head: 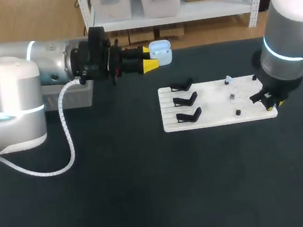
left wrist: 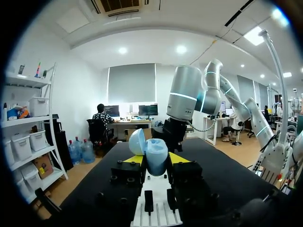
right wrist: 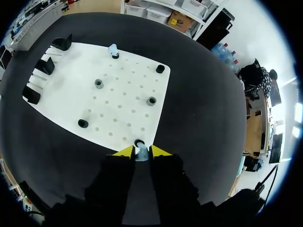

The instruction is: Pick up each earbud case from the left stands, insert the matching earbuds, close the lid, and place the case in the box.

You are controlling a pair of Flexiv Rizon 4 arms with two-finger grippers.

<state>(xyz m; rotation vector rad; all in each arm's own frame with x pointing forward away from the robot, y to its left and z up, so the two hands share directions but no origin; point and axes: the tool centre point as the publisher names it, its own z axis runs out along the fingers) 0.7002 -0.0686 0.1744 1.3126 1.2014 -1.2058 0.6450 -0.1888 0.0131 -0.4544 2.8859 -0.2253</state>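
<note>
The earbud case (head: pixel 160 52) is pale blue and rounded, and its lid is open. It is off the bench, clamped from two sides between the fingers of the left gripper (head: pixel 148 57). Three black stands (head: pixel 186 99) form a column on the left part of the white board (head: pixel 216 106). The first earbud (right wrist: pixel 112 49), pale blue, sits upright on the board's edge opposite the right gripper (right wrist: pixel 141 152). The second earbud (right wrist: pixel 141 155) is pinched in that gripper, just over a black holder (right wrist: pixel 139 142).
</note>
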